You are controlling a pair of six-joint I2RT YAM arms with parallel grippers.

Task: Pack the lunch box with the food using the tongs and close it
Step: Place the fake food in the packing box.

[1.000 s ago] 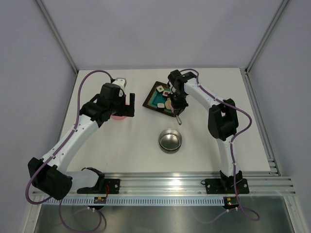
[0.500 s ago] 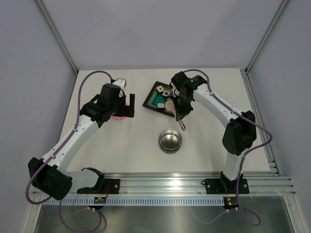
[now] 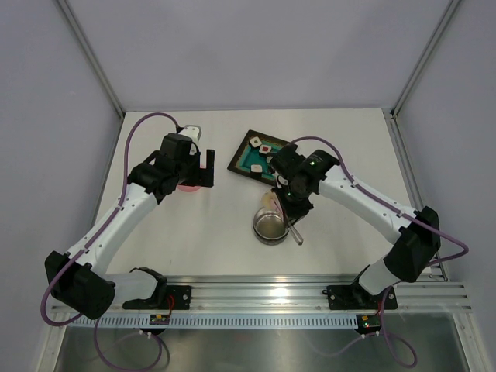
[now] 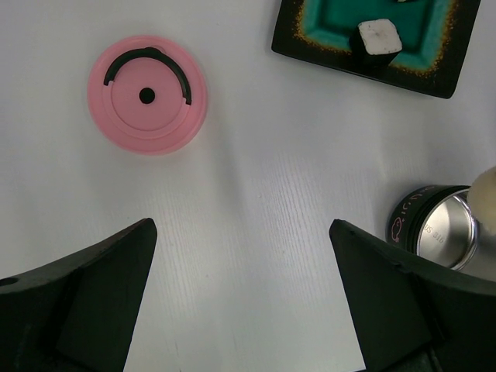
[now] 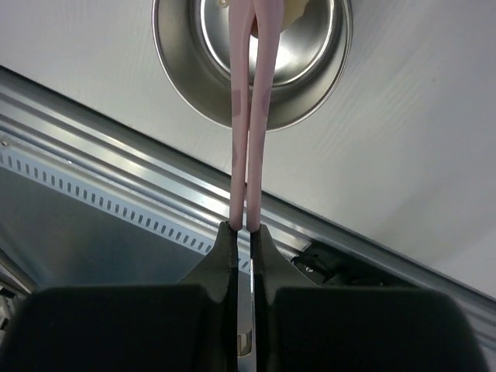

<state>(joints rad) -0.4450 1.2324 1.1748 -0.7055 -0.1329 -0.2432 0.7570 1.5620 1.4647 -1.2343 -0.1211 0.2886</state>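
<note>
From above: the right claw hangs over the box, which sits mid-bench toward the near edge, and it's pinching the tongs. A beige disc shows at the box's far rim, and from here I can't tell whether it's inside or riding the edge. The tray lies just beyond, toward the far edge, with cubes on it. Over on the left, the left claw hovers above the pink lid. Left wrist view: that claw is spread wide with nothing in it, and the lid lies flat on the bench, well apart from the box. The disc pokes in above the rim at the picture's edge. Right wrist view: the claw is pressed tight on the tongs, their thin arms squeezed nearly together, tips down over the box. A pale scrap shows by the tips, too cropped to judge the hold. My worry: release with the disc that close to the rim and it could tip out onto the bench. The tongs are slim, so a knock against the steel wall could twist them in the claw. And when the lid's turn comes, both arms will meet over the box and could clash.
</note>
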